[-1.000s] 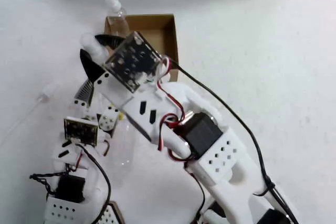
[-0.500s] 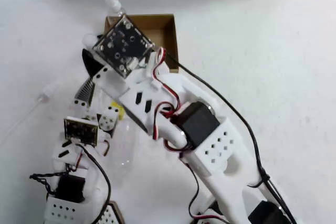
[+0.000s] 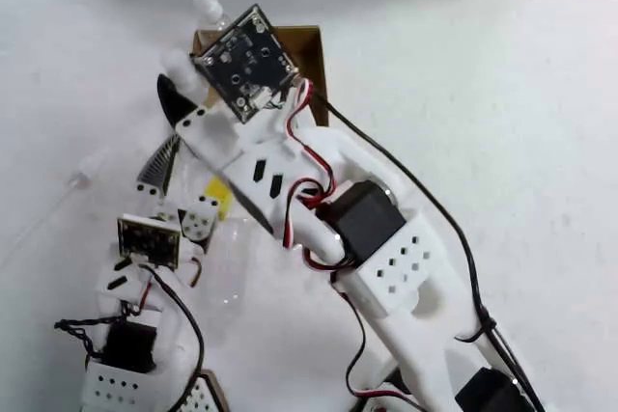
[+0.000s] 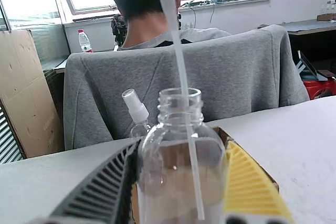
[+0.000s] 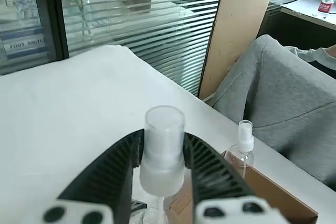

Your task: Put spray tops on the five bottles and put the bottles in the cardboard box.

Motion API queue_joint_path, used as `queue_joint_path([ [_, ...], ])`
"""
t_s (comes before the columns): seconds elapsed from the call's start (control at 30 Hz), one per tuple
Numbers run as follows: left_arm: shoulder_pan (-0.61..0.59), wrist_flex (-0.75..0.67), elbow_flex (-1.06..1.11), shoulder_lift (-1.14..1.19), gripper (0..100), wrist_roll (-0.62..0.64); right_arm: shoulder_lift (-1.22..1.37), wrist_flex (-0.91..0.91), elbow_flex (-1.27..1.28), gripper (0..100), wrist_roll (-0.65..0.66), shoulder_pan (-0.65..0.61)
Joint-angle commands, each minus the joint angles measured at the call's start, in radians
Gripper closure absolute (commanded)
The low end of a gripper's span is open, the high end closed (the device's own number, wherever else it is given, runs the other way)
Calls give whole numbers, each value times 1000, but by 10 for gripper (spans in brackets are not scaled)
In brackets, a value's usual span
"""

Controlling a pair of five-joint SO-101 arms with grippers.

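A clear open bottle (image 4: 181,156) stands upright between the grey and yellow fingers of my left gripper (image 4: 181,150), which is shut on it. Above it my right gripper (image 5: 163,148) is shut on a white spray top (image 5: 163,150). The top's dip tube (image 4: 184,129) hangs down through the bottle's neck, with the cap well above the rim. From above, the right gripper (image 3: 179,89) holds the spray top (image 3: 179,69) left of the cardboard box (image 3: 299,45), over the left gripper (image 3: 188,180). A capped bottle (image 3: 208,9) stands in the box's far left corner.
A loose spray top (image 3: 87,167) with its thin tube lies on the white table (image 3: 483,94) to the left of the arms. The right arm stretches from the near right edge across the middle. The table's right half is bare.
The right arm's wrist has swung toward the box and lifted the spray top slightly farther away. The left arm and its bottle have not moved.
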Motion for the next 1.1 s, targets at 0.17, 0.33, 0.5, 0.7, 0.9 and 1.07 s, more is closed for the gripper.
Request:
queue_joint_path([
  [0.17,-19,37,-87,-16,978,126,-2,-51,-54,982,-69,5],
  [0.33,-28,63,-107,-16,978,138,8,-44,-54,982,-68,4],
  [0.5,-28,61,-109,-16,978,141,77,-51,-61,982,-71,4],
  [0.7,-28,61,-109,-16,978,141,113,-35,-91,982,-75,4],
  [0.9,-28,61,-109,-16,978,141,124,81,-163,978,-74,-7],
  [1.07,-30,61,-109,-16,978,140,148,200,-244,974,-68,-22],
])
